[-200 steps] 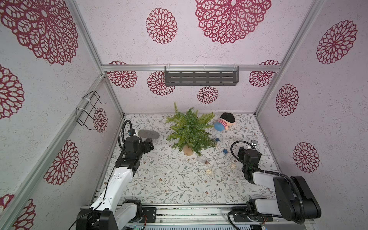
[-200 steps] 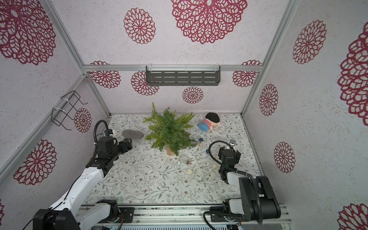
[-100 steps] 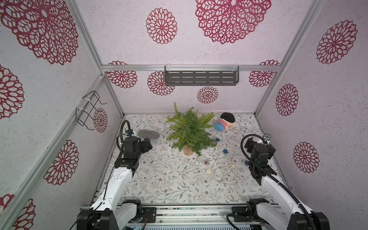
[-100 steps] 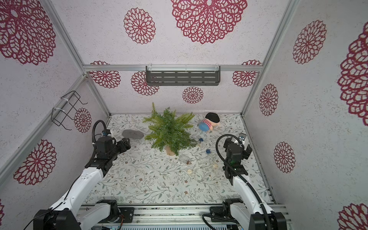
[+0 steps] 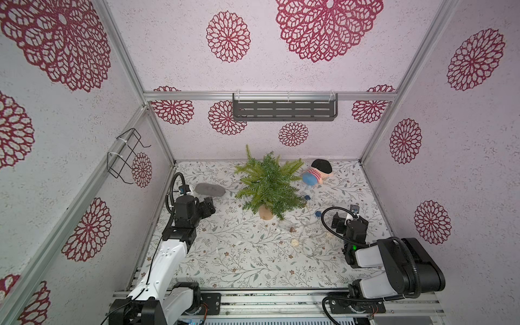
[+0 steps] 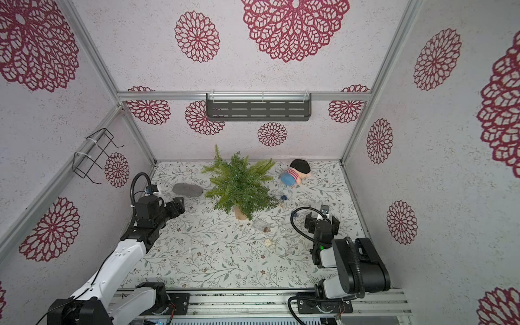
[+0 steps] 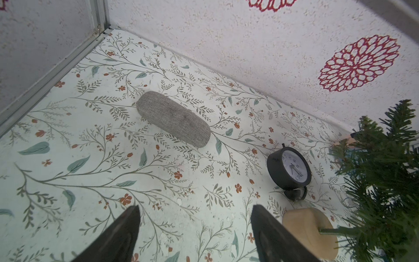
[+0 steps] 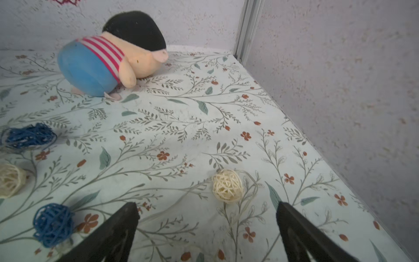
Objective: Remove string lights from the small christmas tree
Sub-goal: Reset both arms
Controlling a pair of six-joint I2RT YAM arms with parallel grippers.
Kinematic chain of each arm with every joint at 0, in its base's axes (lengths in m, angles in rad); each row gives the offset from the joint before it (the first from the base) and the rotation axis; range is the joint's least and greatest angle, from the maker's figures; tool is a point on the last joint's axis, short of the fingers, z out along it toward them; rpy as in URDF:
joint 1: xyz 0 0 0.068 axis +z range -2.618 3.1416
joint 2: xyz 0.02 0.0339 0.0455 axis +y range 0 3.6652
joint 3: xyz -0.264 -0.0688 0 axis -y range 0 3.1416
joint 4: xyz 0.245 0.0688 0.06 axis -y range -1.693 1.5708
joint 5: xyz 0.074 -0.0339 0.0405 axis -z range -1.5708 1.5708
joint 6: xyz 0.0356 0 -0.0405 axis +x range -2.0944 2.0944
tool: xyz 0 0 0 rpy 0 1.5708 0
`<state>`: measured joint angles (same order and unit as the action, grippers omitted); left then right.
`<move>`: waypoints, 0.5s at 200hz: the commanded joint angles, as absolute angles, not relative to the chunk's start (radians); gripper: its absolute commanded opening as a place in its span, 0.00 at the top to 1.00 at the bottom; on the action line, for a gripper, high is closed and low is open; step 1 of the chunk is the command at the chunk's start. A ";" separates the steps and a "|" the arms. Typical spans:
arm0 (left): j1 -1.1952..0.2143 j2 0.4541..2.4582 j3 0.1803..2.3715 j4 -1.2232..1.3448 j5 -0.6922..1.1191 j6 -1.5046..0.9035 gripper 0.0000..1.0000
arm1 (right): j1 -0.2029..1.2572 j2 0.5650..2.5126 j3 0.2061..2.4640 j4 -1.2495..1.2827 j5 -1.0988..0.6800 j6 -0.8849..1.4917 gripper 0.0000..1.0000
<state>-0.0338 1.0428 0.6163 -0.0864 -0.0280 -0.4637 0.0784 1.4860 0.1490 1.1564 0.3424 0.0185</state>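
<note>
Holding my left jaws and right jaws wide apart, I'm gripping nothing; string lights [image 8: 227, 185] are lying just ahead of right jaws, small christmas tree [image 7: 385, 181] standing beside left jaws.

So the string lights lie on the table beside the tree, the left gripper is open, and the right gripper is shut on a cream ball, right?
Not quite: the right gripper is open and empty, as the right wrist view shows; the cream ball lies on the table ahead of it. The rest holds.
</note>
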 commanded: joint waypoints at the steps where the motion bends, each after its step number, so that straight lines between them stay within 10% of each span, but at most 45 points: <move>1: -0.026 1.025 0.612 -0.074 -0.009 -0.440 0.19 | 0.071 1.478 0.172 1.308 0.369 0.021 0.01; 100: -0.026 1.034 0.512 0.049 -0.032 -0.450 0.19 | 0.035 1.533 0.247 1.206 0.313 0.049 0.01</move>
<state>-0.0338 1.0225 0.5194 -0.0338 -0.0162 -0.4564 0.0452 1.5265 0.2531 1.1542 0.3367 0.0376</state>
